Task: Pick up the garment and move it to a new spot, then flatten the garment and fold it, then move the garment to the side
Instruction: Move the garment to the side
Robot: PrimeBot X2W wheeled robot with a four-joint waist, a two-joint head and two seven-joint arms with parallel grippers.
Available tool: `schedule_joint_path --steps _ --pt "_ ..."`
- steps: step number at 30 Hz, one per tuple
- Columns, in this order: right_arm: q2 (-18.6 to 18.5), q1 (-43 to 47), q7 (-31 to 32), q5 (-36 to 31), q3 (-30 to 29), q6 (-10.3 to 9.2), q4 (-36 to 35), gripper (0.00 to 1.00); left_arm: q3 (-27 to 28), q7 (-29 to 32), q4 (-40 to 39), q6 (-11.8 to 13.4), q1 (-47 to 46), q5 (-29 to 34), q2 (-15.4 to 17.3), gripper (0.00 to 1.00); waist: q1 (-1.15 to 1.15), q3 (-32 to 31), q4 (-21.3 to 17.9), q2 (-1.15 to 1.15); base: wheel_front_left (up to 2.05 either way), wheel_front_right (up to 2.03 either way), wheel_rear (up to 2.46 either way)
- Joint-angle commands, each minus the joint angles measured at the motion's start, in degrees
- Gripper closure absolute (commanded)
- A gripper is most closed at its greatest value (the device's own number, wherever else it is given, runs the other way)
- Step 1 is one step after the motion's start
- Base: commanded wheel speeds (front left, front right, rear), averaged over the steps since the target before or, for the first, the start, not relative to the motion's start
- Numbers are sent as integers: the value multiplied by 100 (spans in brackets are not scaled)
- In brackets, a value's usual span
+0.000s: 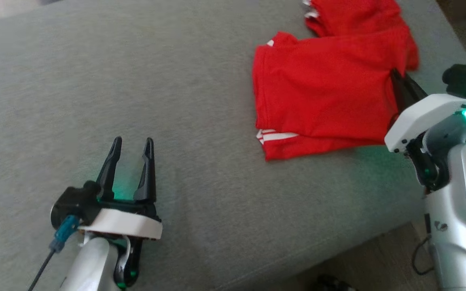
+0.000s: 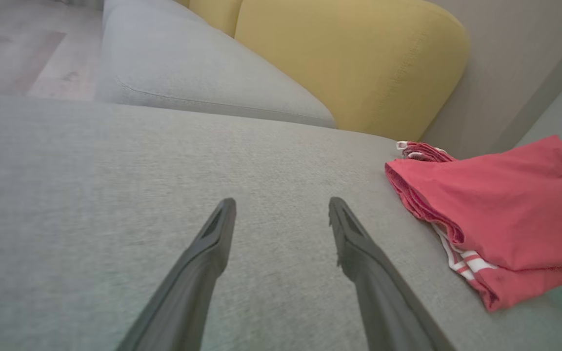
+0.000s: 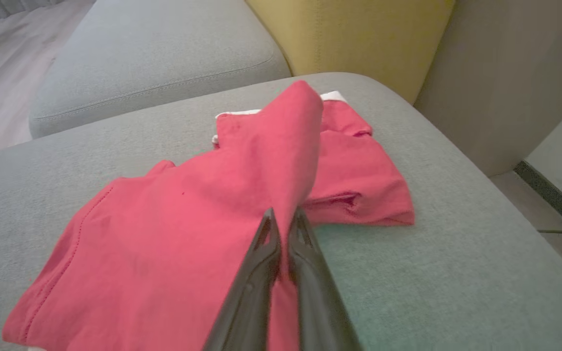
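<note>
Lying folded at the right of a grey sofa seat [image 1: 156, 81], a red garment [image 1: 322, 89] with white trim has one edge pinched and raised by the right gripper [image 3: 283, 217], jaws closed on the cloth. The left gripper [image 1: 132, 143] is well apart, jaws wide, holding nothing.
</note>
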Motion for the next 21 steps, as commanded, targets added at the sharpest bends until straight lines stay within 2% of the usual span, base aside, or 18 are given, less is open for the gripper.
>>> schedule_joint_path --steps 1,5,11,18,21 --pt "14 -226 -51 40 107 37 -257 100 125 12 -204 19 -148 74 91 0 -1 249 -306 0 0 0 0" --pt "33 -293 -80 60 133 37 -330 100 57 121 -307 37 -217 104 106 0 -1 297 -339 0 0 0 0" --pt "-54 -623 -59 -60 212 37 -326 100 38 144 -346 69 -243 85 117 0 -1 304 -126 0 0 0 0" --pt "-323 -1404 145 -243 56 37 -28 100 65 21 -297 94 -223 -7 58 0 -1 254 342 0 0 0 0" --pt "-619 -1742 270 -368 -180 37 184 100 41 -58 -234 92 -241 -49 -16 0 -1 256 670 0 0 0 0"
